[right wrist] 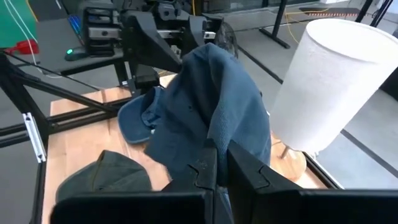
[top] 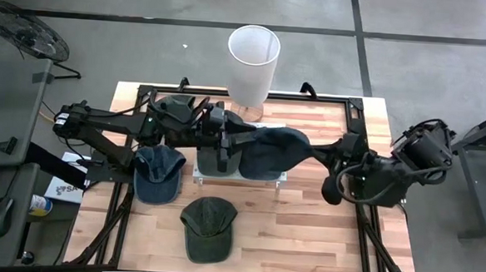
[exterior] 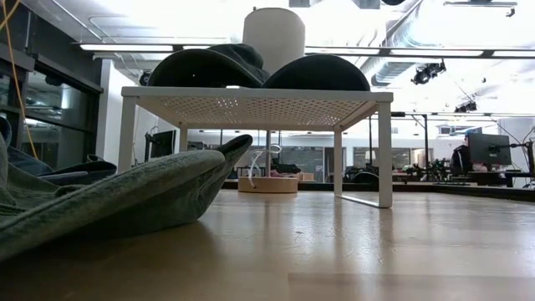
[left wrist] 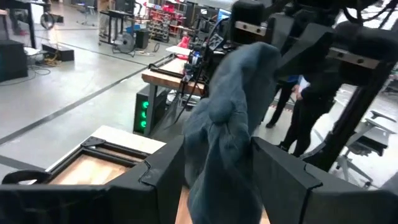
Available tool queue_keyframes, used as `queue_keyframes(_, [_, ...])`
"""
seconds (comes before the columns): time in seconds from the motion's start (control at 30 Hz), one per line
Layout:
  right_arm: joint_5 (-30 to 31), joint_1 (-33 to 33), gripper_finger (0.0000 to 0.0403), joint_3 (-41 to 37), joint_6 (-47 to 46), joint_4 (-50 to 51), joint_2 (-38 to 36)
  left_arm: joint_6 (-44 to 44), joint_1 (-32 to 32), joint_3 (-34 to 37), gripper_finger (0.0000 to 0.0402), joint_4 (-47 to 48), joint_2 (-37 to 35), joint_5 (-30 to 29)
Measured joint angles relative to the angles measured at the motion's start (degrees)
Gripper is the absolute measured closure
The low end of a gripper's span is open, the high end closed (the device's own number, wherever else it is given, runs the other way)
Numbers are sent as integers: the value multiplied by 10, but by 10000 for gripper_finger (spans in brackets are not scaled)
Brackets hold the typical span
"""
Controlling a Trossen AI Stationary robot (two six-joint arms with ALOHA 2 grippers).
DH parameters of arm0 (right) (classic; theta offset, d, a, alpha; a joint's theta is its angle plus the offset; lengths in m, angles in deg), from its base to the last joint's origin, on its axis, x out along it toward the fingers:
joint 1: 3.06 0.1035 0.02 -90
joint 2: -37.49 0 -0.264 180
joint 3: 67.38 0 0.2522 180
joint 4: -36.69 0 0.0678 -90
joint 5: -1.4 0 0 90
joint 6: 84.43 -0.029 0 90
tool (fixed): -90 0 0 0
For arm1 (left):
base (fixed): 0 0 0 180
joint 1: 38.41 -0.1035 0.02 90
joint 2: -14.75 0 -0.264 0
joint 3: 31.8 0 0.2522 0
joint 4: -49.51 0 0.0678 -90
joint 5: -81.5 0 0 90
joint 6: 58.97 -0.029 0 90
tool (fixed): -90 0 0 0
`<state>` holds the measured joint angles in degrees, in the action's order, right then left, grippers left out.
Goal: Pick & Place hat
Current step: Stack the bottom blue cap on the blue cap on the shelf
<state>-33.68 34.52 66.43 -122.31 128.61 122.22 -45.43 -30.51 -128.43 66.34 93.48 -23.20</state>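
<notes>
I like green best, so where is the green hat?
In the high view the green hat lies flat on the wooden table, near its front edge, apart from the light blue hat nearby.

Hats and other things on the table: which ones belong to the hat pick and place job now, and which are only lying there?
In the job:
- dark blue hat, held between both grippers
- left gripper, at one side of it
- right gripper, shut on it
- white rack under it

Just lying about:
- blue cap
- green cap
- white lamp
</notes>
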Motion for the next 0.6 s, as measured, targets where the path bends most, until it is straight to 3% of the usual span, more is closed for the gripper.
queue_keyframes(0.47, [-61, -54, 395, 0, 54, -45, 0, 1, 0, 0, 225, -1, 0, 78])
queue_keyframes(0.6, [-93, -54, 395, 0, 78, -78, 0, 1, 0, 0, 225, -1, 0, 65])
